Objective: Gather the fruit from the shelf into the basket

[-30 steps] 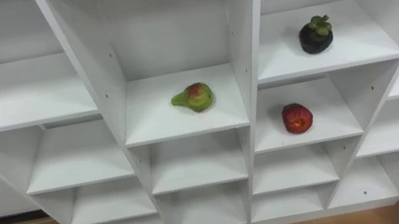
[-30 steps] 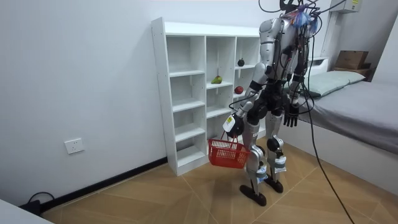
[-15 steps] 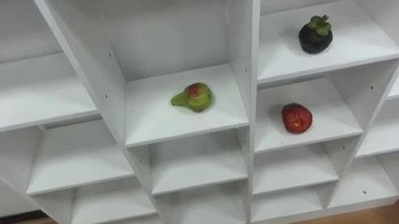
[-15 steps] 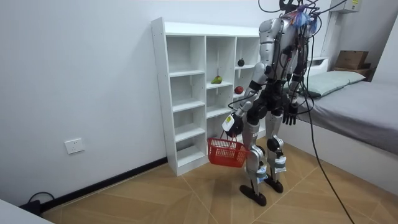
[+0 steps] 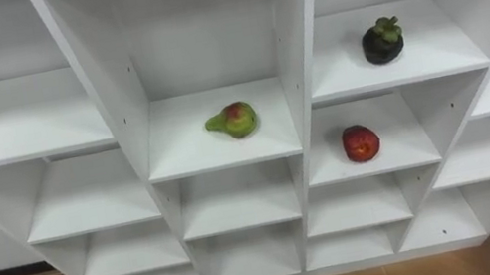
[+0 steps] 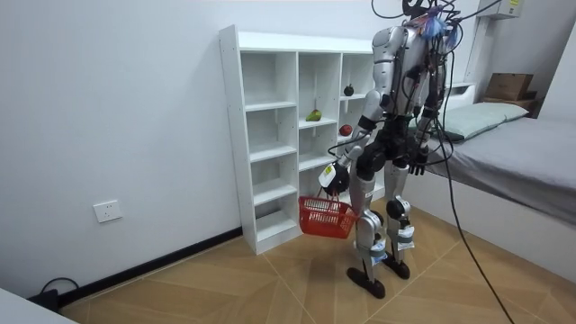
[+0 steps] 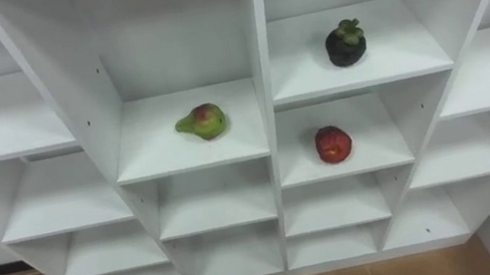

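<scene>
A white closet (image 5: 300, 37) of open shelves stands in front of me. A green-red pear (image 5: 234, 119) lies on a middle shelf. One column to the right, a red apple (image 5: 360, 142) sits a shelf lower, and a dark mangosteen (image 5: 382, 40) with a green top sits above it. In the room view I stand facing the closet (image 6: 232, 135). My left hand (image 6: 335, 177) is shut on the handle of a red basket (image 6: 326, 217) that hangs at knee height. My right hand (image 6: 416, 163) hangs by my hip with relaxed fingers, holding nothing.
A bed (image 6: 513, 153) runs close behind me on the room view's right, with a cardboard box (image 6: 508, 85) beyond it. Wooden floor (image 6: 225, 288) lies free on the room view's left, below a wall socket (image 6: 106, 211).
The eye view has shifted a little, so the camera moved. In the room view the basket and left hand swung slightly toward the closet, and the right hand moved a little.
</scene>
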